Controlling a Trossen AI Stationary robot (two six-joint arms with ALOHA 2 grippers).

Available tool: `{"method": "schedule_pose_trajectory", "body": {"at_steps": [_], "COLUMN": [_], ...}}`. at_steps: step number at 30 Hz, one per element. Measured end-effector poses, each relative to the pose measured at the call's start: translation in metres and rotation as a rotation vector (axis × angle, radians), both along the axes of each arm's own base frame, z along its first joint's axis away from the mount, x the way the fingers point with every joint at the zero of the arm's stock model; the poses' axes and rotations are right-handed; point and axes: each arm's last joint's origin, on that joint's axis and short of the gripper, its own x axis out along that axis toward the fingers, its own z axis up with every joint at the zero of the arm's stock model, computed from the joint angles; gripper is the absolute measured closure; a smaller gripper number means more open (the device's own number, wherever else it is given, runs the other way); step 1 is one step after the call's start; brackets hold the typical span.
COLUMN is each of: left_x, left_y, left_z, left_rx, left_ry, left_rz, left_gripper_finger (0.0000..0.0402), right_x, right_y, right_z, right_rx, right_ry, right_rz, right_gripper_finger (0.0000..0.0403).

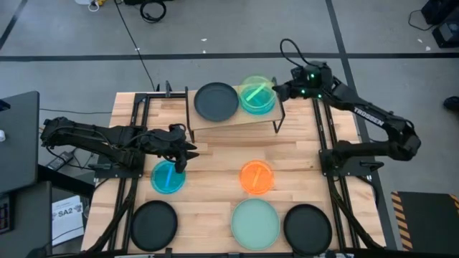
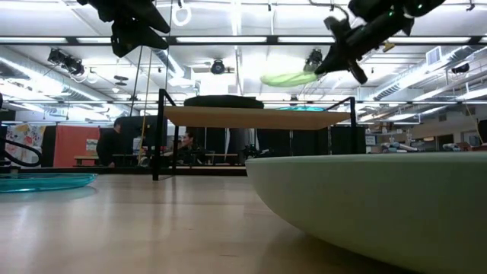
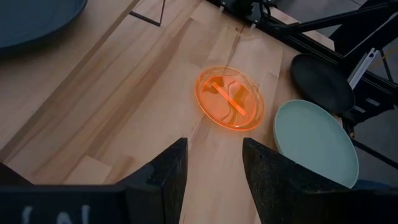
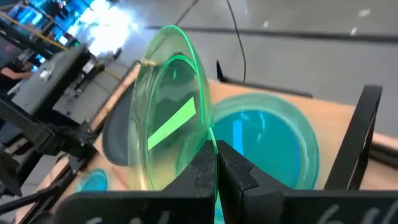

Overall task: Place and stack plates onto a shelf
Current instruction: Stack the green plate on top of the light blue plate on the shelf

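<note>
The shelf [image 1: 237, 123] stands at the table's far middle. On it rest a black plate [image 1: 216, 101] at the left and a blue plate [image 4: 267, 146] at the right. My right gripper [image 1: 278, 90] is shut on a translucent green plate [image 1: 257, 93], held in the air over the blue one; the low view shows the green plate [image 2: 289, 78] above the shelf board [image 2: 259, 116]. My left gripper [image 3: 214, 168] hovers open and holds nothing, above a second blue plate [image 1: 168, 176] at the table's left. My right gripper pinches the green plate's rim [image 4: 209, 138] between its two fingers, on the side toward the table's right edge. The fingers reach in from the right, slanting a little downward. The plate is lifted clear of the shelf, close to level, and touches nothing below.
An orange plate [image 1: 256, 177] lies at the table's middle. Along the near edge lie a black plate [image 1: 153, 224], a pale mint plate [image 1: 255, 223] and another black plate [image 1: 307, 228]. Black frame rails run along both table sides.
</note>
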Motion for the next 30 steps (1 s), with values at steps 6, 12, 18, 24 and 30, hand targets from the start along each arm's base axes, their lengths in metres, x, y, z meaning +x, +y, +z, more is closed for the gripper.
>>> {"method": "schedule_pose_trajectory", "body": {"at_steps": [6,12,18,24,30], "left_x": [0.000,0.000,0.000,0.000,0.000], "left_y": [0.000,0.000,0.000,0.000,0.000], "left_z": [0.000,0.000,0.000,0.000,0.000], "left_rx": [0.000,0.000,0.001,0.001,0.001], "left_ry": [0.000,0.000,0.000,0.000,0.000], "left_rz": [0.000,0.000,-0.001,-0.001,-0.001], "left_gripper_finger": [0.0241,0.0241,0.0241,0.0241,0.0241], "right_x": [0.002,0.001,0.002,0.002,0.002], "right_y": [-0.023,-0.037,-0.040,-0.040,-0.040], "right_z": [-0.019,-0.031,-0.036,-0.036,-0.036], "right_rx": [0.080,0.119,0.148,0.146,0.146], "right_ry": [0.039,0.064,0.068,0.065,0.065], "right_rz": [-0.015,-0.019,-0.010,-0.010,-0.011], "right_gripper_finger": [0.0396,0.0396,0.0395,0.0378,0.0371]}}
